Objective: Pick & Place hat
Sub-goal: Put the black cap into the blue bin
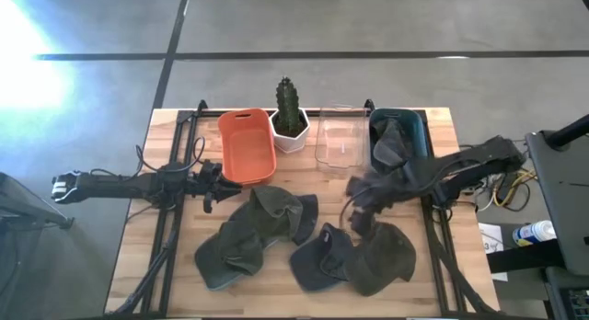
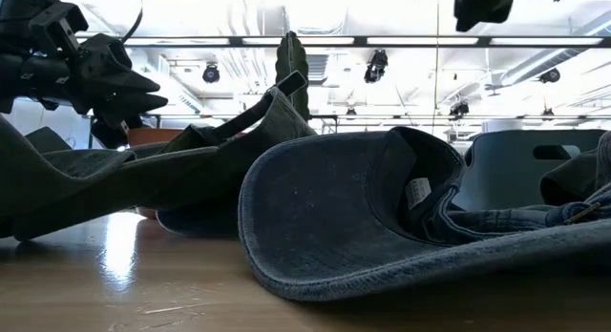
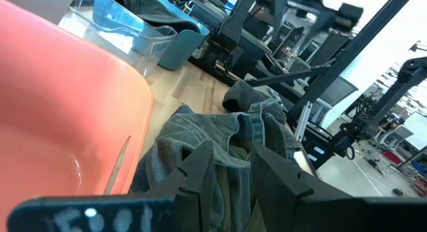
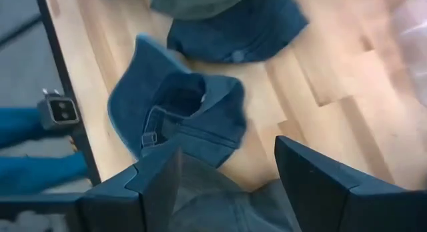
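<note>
At least four hats lie on the wooden table: an olive hat [image 1: 250, 233] piled with another left of centre, a dark blue hat [image 1: 319, 256] in the middle, and a darker olive hat [image 1: 386, 256] to its right. Another hat [image 1: 390, 145] lies in the teal bin [image 1: 414, 127]. My right gripper [image 1: 353, 219] hangs open above the blue hat [image 4: 177, 112] and the right olive hat [image 4: 220, 205], touching neither. My left gripper [image 1: 210, 187] is open beside the orange bin [image 1: 247, 145], with the left olive hat [image 3: 220, 139] just ahead of its fingers.
A cactus in a white pot [image 1: 289, 118] and a clear container [image 1: 339, 141] stand between the orange and teal bins along the table's far edge. Bare wood shows at the table's near left [image 1: 156, 274] and near right corners.
</note>
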Robot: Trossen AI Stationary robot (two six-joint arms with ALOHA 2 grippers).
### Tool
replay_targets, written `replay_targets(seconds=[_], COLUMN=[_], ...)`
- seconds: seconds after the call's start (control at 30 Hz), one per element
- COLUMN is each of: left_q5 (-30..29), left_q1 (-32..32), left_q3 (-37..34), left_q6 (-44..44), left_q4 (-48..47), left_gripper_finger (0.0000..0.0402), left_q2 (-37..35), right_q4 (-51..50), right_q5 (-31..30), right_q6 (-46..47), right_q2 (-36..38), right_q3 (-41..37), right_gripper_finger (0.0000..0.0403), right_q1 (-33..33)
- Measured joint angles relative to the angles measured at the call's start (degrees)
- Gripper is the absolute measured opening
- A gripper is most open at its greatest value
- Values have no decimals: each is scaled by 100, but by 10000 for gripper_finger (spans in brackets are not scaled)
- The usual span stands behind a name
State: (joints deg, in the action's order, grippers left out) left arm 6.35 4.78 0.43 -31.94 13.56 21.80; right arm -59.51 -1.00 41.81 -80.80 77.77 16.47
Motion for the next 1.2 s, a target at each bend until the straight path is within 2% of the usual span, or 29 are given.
replay_targets(seconds=[0.07,0.23,0.33,0.5,0.63,0.9,1.03,1.2], left_q5=[2,2,0,1,1,0,2,0], left_q1=[1,1,1,2,2,2,0,0], left_q3=[-1,-1,0,-1,-1,-2,-1,0], left_q6=[0,0,0,0,0,0,0,0], left_q4=[2,0,2,2,2,2,2,0], left_gripper_finger=[94,94,94,94,94,94,94,94], left_q2=[-1,0,0,-1,0,0,0,0], right_q4=[29,220,342,376,271,308,228,-278], right_q5=[105,796,631,-103,-306,-321,40,379], right_q6=[-48,-260,-518,-975,-1349,-2219,-2665,-2755], right_q2=[-365,-1186,-1591,-2141,-2528,-3400,-3911,-4419], right_q3=[136,394,613,1131,1406,2013,2505,3164], right_gripper_finger=[233,232,228,222,221,221,221,221], right_q1=[121,184,230,414,503,452,410,290])
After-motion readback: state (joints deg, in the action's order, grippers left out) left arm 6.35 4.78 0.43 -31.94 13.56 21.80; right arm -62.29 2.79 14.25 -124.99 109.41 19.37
